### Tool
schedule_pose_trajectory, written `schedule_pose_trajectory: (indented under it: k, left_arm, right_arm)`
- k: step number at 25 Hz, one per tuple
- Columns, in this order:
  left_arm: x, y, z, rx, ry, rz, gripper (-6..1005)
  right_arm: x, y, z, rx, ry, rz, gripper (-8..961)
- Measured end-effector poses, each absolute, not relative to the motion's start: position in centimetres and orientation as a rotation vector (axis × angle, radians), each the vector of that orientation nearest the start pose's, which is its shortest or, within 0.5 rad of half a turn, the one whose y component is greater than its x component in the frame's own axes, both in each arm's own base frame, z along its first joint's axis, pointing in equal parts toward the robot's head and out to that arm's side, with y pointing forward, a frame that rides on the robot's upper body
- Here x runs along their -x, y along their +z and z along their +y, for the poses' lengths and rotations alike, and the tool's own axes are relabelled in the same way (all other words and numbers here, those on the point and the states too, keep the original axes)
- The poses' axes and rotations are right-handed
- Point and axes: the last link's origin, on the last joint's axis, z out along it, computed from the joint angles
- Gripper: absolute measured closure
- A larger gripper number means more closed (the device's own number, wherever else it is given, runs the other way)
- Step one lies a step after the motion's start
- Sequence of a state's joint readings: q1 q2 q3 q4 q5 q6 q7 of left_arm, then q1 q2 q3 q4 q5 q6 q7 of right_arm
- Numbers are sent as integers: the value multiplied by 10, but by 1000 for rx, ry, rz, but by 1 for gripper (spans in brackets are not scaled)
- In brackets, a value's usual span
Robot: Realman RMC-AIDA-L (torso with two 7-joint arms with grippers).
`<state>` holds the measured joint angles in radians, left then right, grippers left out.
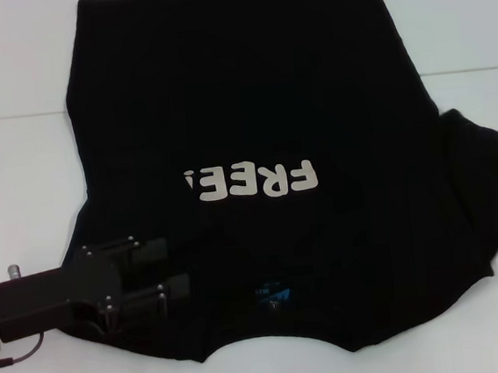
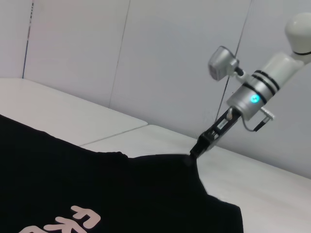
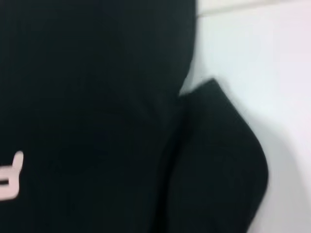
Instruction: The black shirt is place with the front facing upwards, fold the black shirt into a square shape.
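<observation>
Cream block letters reading "FREE!" stand on the front of the black shirt (image 1: 250, 107), upside down in the head view, near the middle of the cloth. The small blue neck label (image 1: 272, 292) is unreadable.

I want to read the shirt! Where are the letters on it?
In the head view, the cream letters "FREE!" sit upside down near the middle of the black shirt, just beyond the left gripper and the small blue neck label.
</observation>
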<state>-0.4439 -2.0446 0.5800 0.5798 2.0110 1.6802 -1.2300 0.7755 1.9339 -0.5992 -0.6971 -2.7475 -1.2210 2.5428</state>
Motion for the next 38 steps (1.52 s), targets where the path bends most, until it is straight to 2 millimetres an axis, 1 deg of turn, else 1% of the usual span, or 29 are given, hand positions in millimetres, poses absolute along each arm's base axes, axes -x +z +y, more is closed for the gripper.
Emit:
schedule_pose_trajectory:
  k: [4,6,10,14,19,21,23,29,33,38]
  left_arm:
    - [293,13,294,2692,-802,-607,333]
    - [293,13,294,2692,-801,-607,333]
    - [294,13,294,2691,-800,-607,332]
    - [294,14,294,2691,-799,-607,332]
    - [294,14,294,2690,-801,-617,332]
    - [294,14,294,2690,-800,-620,332]
    - [294,14,294,2690,-800,-619,332]
    - [294,14,294,2689,-799,-619,332]
    - [294,14,294,2690,-800,-618,332]
    - [293,14,295,2690,-800,-618,332]
  right_arm:
    - [-308,103,412,1935,65,1619,937]
    - [-307,111,411,1931,91,1614,937]
    - [-306,117,411,1927,102,1604,937]
    - [-301,115,415,1948,93,1579,938]
    - [-281,100,425,2049,57,1504,938]
    - [-271,90,428,2100,27,1467,937]
    - [-257,77,433,2164,-17,1412,937]
    - [-222,45,438,2302,-129,1291,937]
    - [-205,27,440,2362,-180,1221,938]
    - [-192,12,440,2403,-216,1152,938]
